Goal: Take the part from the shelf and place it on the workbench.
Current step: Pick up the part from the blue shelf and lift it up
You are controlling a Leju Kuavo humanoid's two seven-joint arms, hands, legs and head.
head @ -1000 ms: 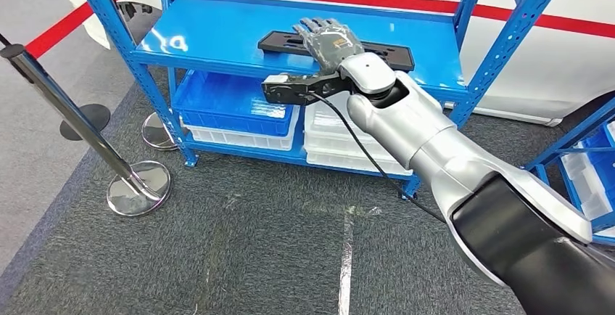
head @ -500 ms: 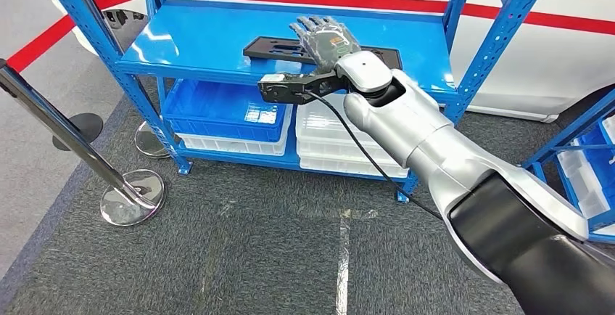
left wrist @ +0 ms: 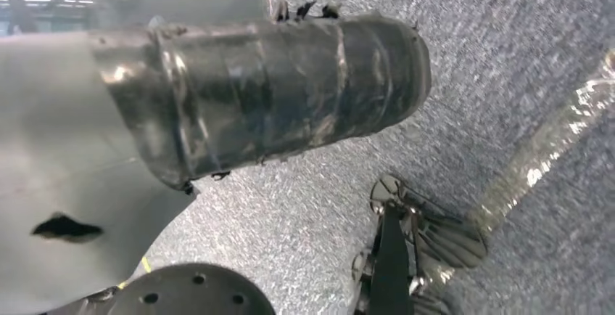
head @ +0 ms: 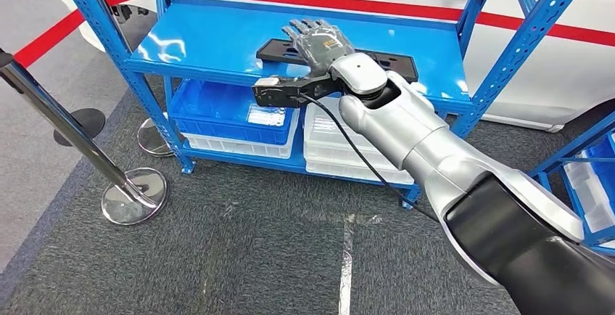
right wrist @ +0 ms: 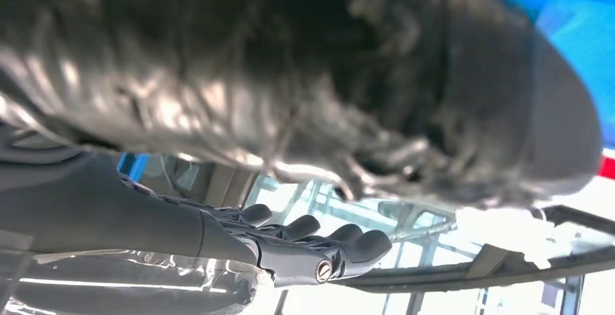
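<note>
The blue shelf [head: 217, 39] is the landmark here. The part [head: 395, 64], a long flat black piece, lies on the top board of the shelf, toward its right end. The right hand [head: 319, 41] is above the left half of the part, palm down, with its fingers [head: 301, 30] stretched out and apart, so it grasps nothing. I cannot tell if it touches the part. Under the top board, a blue bin [head: 225, 104] and a white bin [head: 337, 137] stand side by side. Left of the shelf stands a metal barrier post [head: 65, 130].
</note>
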